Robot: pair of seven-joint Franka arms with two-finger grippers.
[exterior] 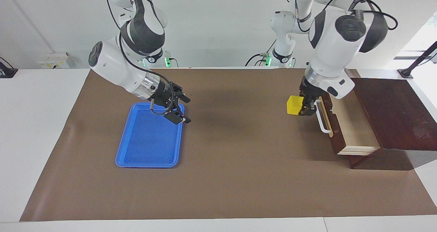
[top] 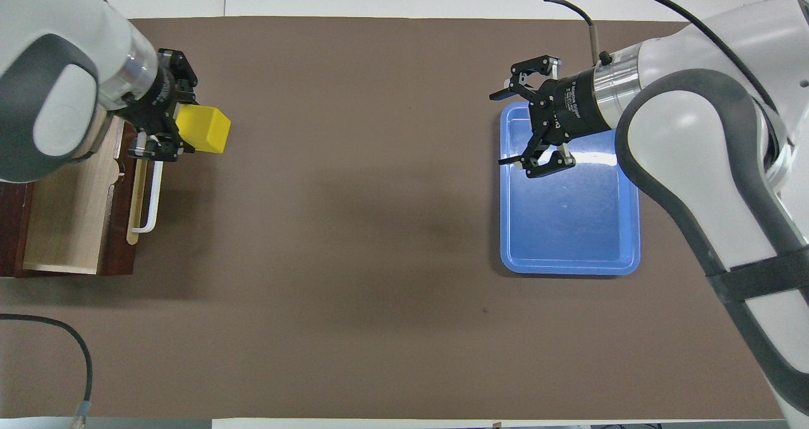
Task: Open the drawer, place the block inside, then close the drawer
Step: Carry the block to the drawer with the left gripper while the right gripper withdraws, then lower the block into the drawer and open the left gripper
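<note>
- Two-arm rig mid-task: left gripper carries the block in the air, fingers clamped on it, just short of the open drawer.
- Block sits on the side of the gripper facing the table's middle; seen from overhead, the block hangs over the brown mat right by the drawer's white handle, not yet over the pale wood inside.
- Drawer already pulled out of its dark wooden box at the left arm's end of the table; the opening step looks done.
- Step in hand, by the look of it: transport of the block to the drawer, approx. halfway through the whole job.
- Right gripper hangs over the corner of the blue tray farthest from the robots and nearest the table's centre, fingers spread apart, holding nothing; the right arm is moving away from the table's centre.
- Next move prob. calls for: carry the block on past the drawer front and handle, w/ enough height to clear both, then centre it over the pale interior, lower, and let go.
- After that: push the front shut; handle and front must be free of the gripper first.
- Risk, as a judgement: block rides off to one side of the fingers, so it could clip the drawer front if brought in low.
</note>
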